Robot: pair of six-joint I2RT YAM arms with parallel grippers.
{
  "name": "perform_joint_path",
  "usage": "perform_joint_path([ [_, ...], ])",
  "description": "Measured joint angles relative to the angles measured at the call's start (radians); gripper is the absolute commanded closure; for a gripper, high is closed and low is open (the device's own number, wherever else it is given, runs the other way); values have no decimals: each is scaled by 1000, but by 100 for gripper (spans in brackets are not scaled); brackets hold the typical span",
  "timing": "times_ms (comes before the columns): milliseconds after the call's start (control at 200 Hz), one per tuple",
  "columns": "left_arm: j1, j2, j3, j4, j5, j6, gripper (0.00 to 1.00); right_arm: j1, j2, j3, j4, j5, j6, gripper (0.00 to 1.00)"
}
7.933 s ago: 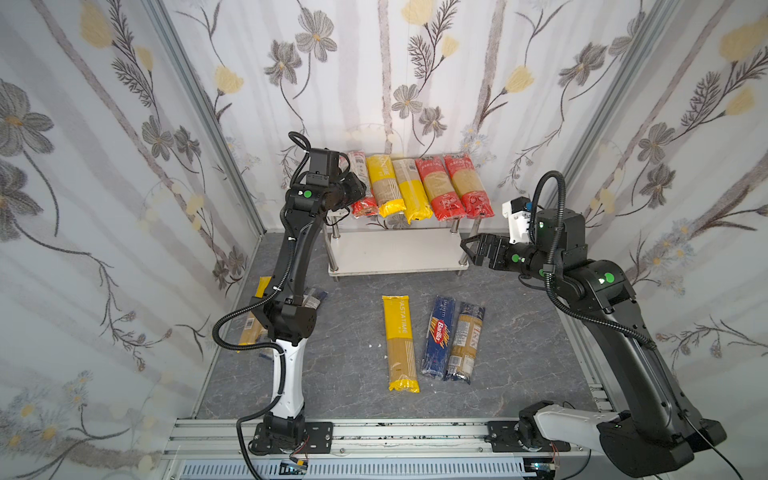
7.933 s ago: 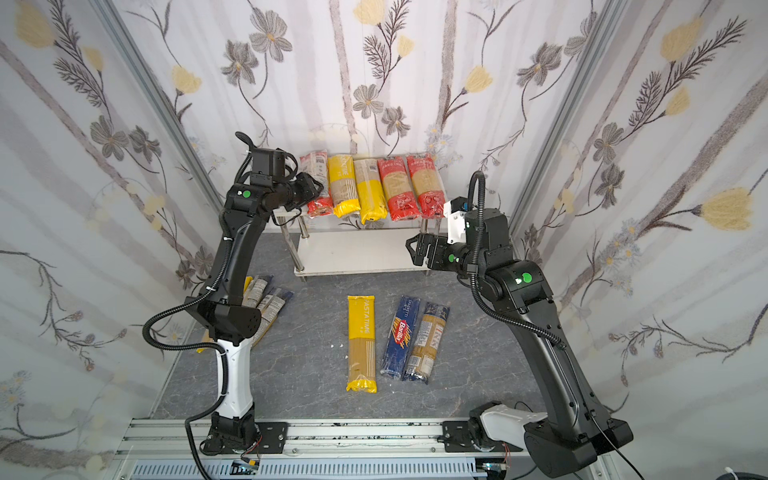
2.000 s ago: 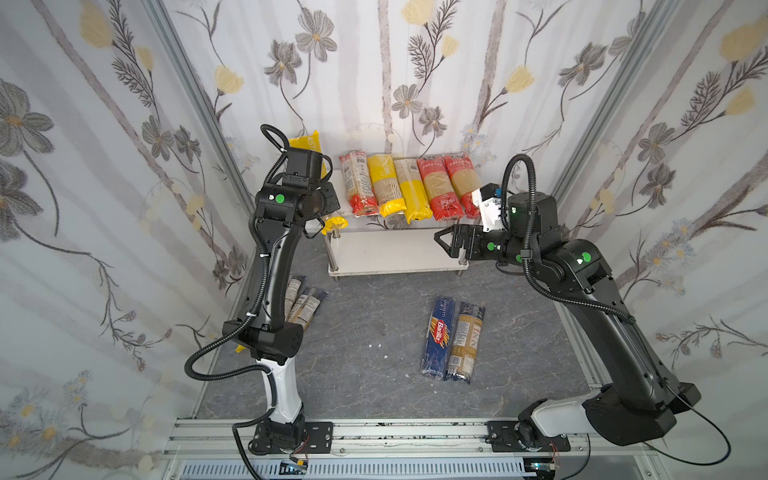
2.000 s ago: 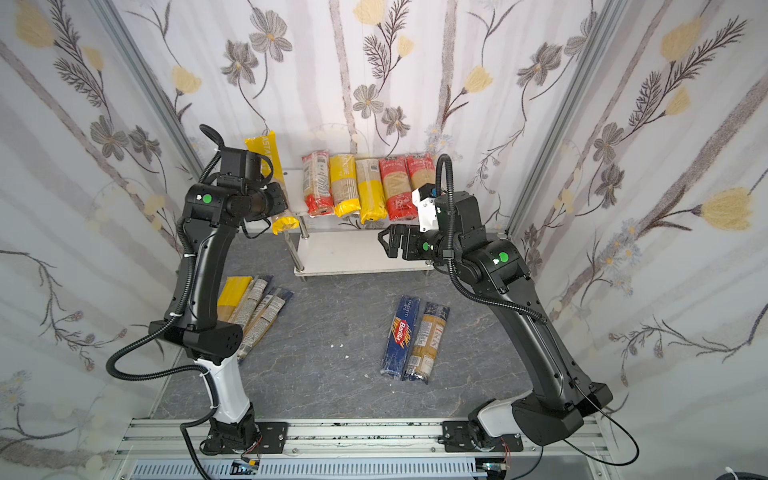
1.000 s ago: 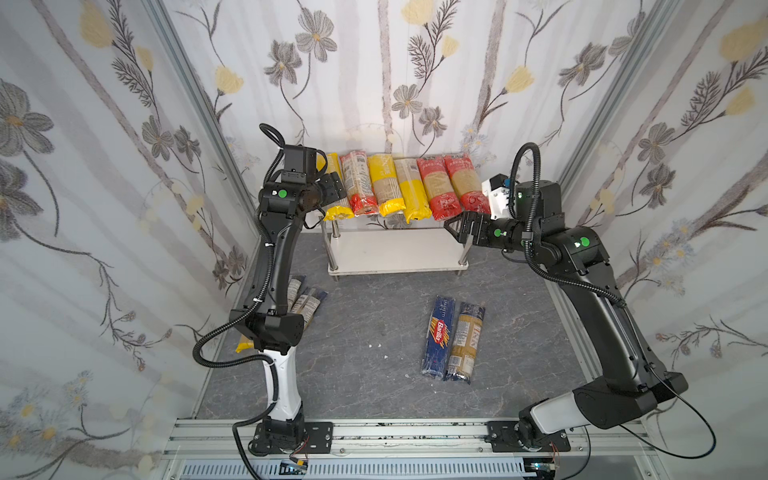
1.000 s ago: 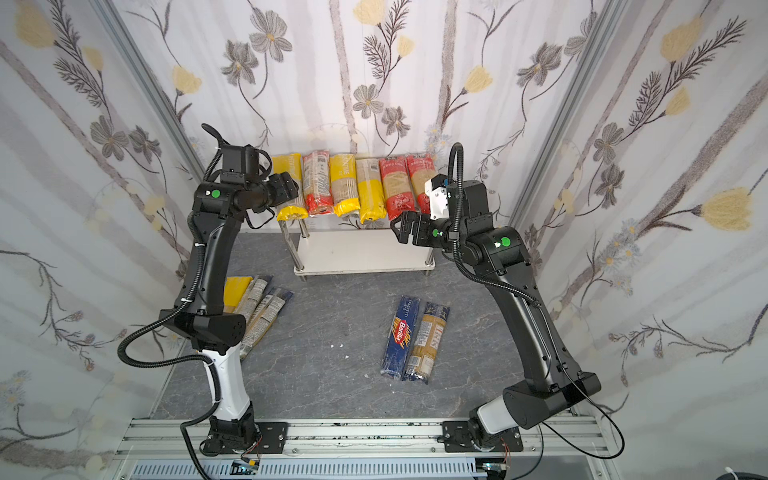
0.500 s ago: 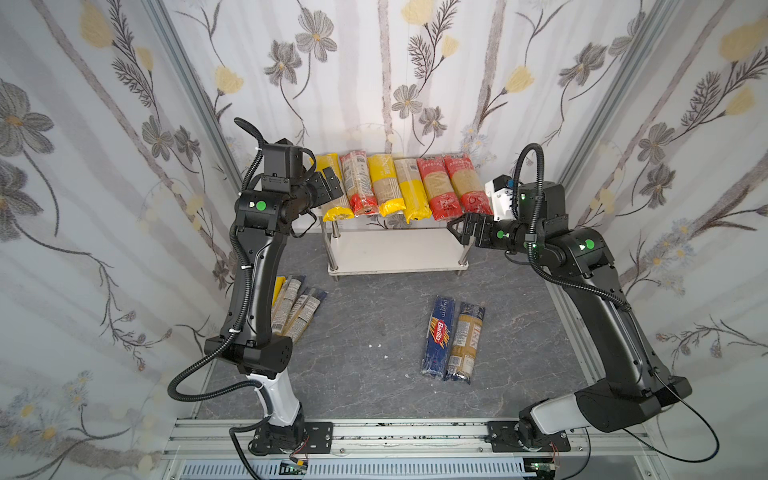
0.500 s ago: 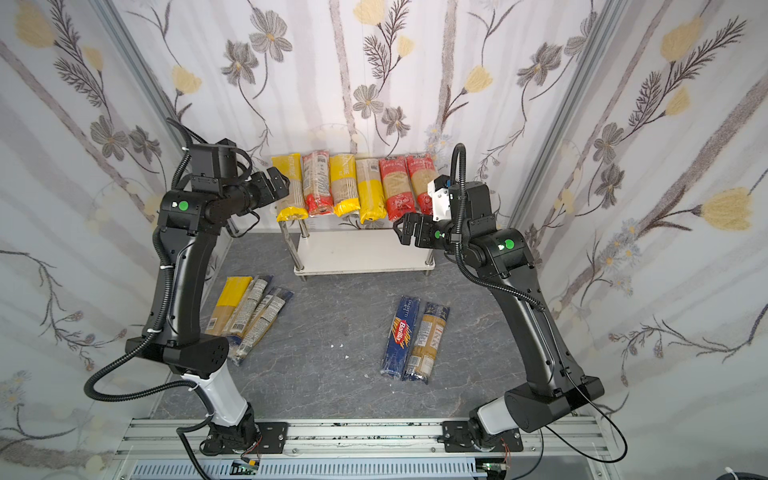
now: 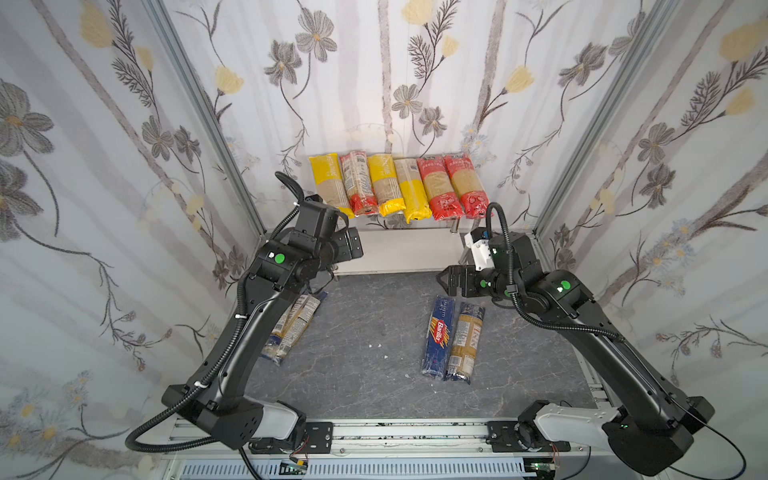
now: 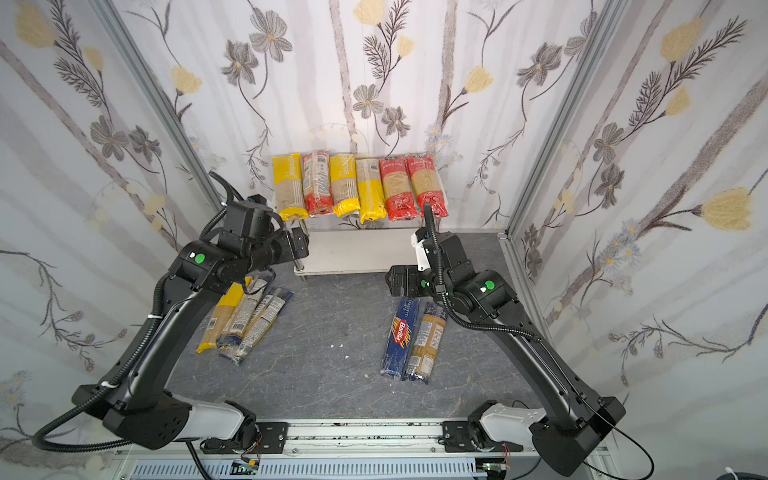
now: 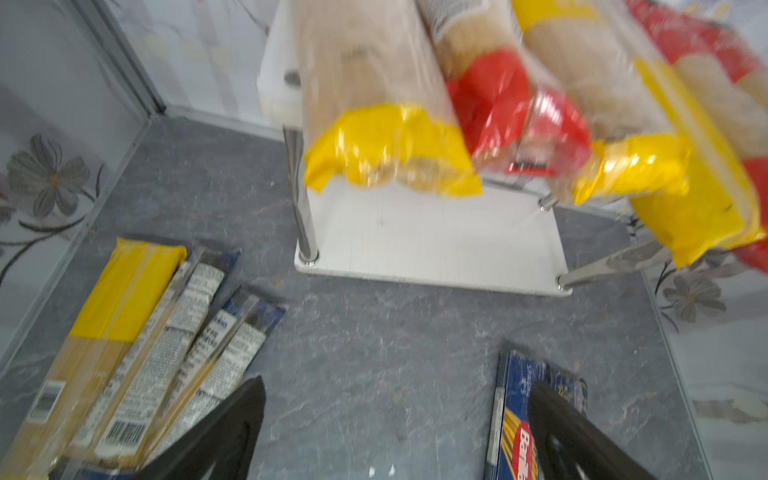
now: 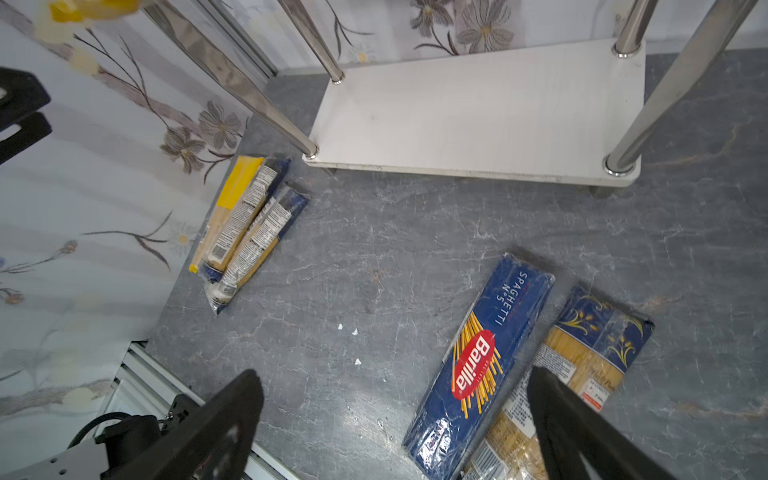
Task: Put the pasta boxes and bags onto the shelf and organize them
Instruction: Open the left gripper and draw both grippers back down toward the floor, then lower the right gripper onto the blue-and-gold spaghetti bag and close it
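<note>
Jaws wide and empty: left gripper [image 11: 392,390], right gripper [image 12: 392,376]. Six glossy clear spaghetti bags [image 9: 395,187] lie side by side atop white-board chrome-legged shelf [image 9: 407,253]. Dark-blue plastic-wrapped Barilla pack [image 9: 437,334] flat on grey marbled mat [image 9: 365,332].

Shelf [image 10: 353,253] top: 6 pasta bags [image 10: 345,185]; floor [image 10: 328,316]: 5 packs [image 10: 401,332].

Six bags [image 9: 399,187] line the shelf [image 9: 407,253] top (side by side); before it, three packs [image 10: 243,318] left, two packs [image 10: 415,338] right.

Glossy plastic pasta bags [image 9: 394,187]; chrome-legged white shelf [image 12: 478,120]; matt stone-look floor [image 9: 365,332]
</note>
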State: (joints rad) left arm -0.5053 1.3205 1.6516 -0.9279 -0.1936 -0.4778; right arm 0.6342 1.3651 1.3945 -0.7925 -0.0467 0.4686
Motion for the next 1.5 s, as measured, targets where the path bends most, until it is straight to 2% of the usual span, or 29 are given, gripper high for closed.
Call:
perform_joint_path([
  [210, -113, -336, -504, 148, -57, -166, 0, 100, -113, -294, 110, 48, 80, 0],
  [355, -218, -485, -737, 195, -114, -272, 0, 182, -179, -465, 194, 116, 136, 0],
  [525, -381, -577, -925, 288, -215, -374, 0, 323, -237, -685, 343, 214, 204, 0],
  [684, -563, -590, -1121, 419, -322, -449, 0, 438, -245, -866, 452, 320, 269, 0],
  [934, -752, -523, -1207, 542, -465, -528, 0, 578, -231, -952, 565, 454, 380, 0],
  [1054, -768, -539, -1237, 557, -506, -539, 0, 639, -196, -934, 570, 510, 431, 0],
  [1189, -774, -632, -1281, 564, -525, -543, 0, 689, -172, -902, 536, 574, 517, 0],
  [1364, -775, -758, -1315, 565, -531, -521, 0, 701, -184, -907, 455, 615, 618, 0],
  [1499, -775, -771, -1316, 572, -539, -488, 0, 701, -205, -908, 402, 644, 678, 0],
])
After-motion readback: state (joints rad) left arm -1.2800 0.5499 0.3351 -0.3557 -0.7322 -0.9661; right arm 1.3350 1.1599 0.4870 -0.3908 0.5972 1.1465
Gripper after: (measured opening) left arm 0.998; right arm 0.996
